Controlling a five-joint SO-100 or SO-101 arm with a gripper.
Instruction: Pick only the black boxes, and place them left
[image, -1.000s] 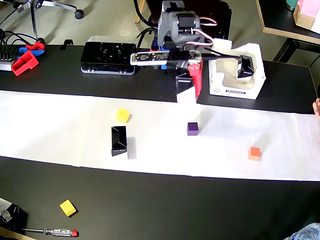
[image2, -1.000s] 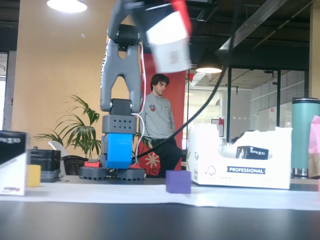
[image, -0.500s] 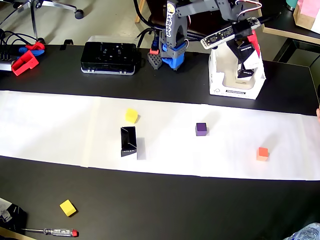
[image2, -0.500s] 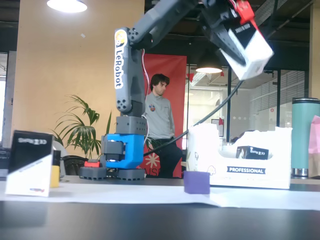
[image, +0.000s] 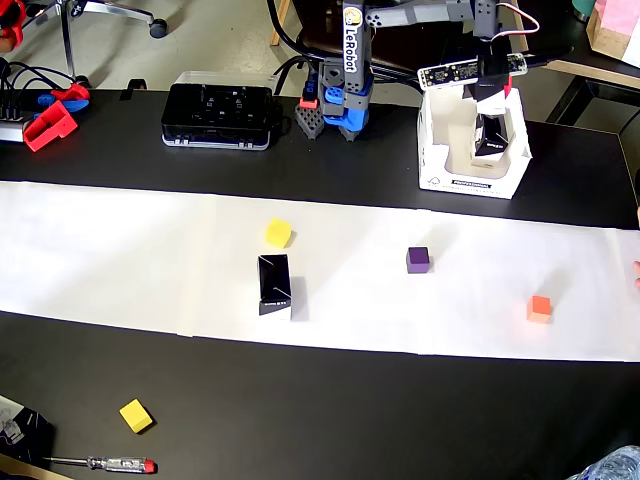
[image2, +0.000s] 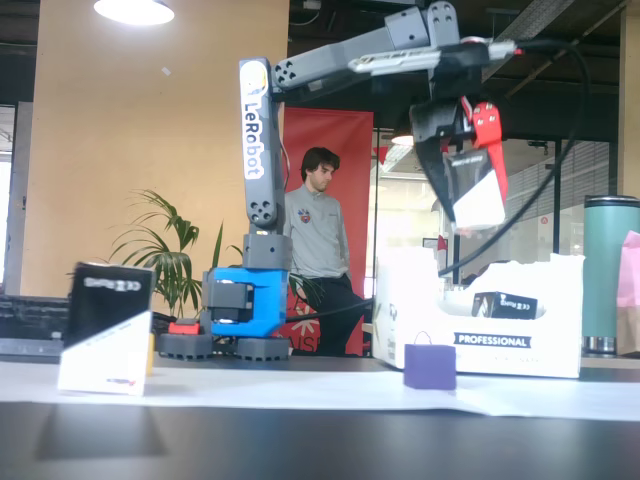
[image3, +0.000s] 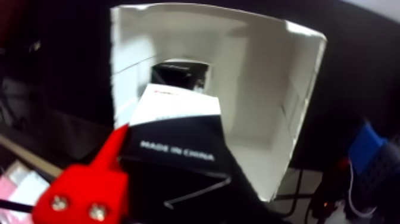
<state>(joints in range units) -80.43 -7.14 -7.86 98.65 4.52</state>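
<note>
A small black carton with white sides (image2: 474, 190) hangs high at upper right of the fixed view, clenched in the jaws of the grey arm's red-fingered gripper (image2: 478, 200), above the white open cardboard tray (image: 432, 150). Another black carton (image: 491, 137) lies inside that tray. A third (image: 274, 285) stands on the white paper strip (image: 100, 260) on the bench, near a yellow cube (image: 278, 234).

"LeRobot" on arm (image2: 256, 130), "PROFESSIONAL" on white carton (image2: 500, 339), "MADE IN CHINA" on black box (image3: 177, 150)
</note>
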